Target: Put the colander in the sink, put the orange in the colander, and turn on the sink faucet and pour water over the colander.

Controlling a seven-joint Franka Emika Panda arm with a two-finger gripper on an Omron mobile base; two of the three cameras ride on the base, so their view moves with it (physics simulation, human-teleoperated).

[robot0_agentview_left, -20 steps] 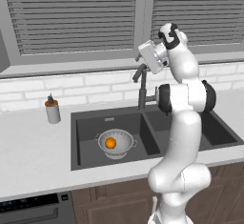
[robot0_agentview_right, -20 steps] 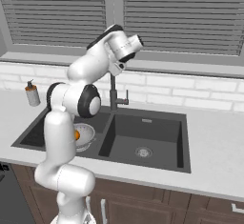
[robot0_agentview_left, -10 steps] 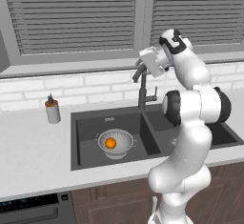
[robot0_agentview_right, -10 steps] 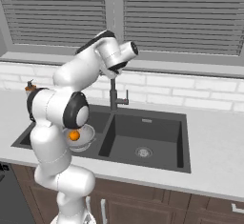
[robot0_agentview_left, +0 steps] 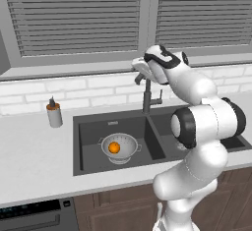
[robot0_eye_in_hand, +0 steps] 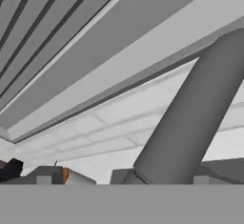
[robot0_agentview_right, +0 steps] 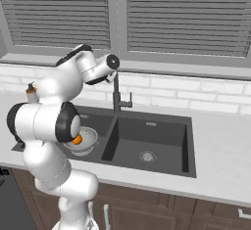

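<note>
Swinging the spout called for care: the gripper [robot0_agentview_left: 139, 71] sat with jaws wide apart at the sink faucet [robot0_agentview_left: 146, 97] top, holding nothing, and needed to push steadily toward the colander [robot0_agentview_left: 119, 148] (orange [robot0_agentview_left: 114, 147] inside, left basin of the sink [robot0_agentview_left: 93, 131]).

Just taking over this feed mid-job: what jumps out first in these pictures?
The bright orange sitting inside the silver colander, in the left basin of the dark sink. Next, the white arm raised high over the sink, its gripper up at the top of the faucet, by the spout's bend. No water is running.
</note>
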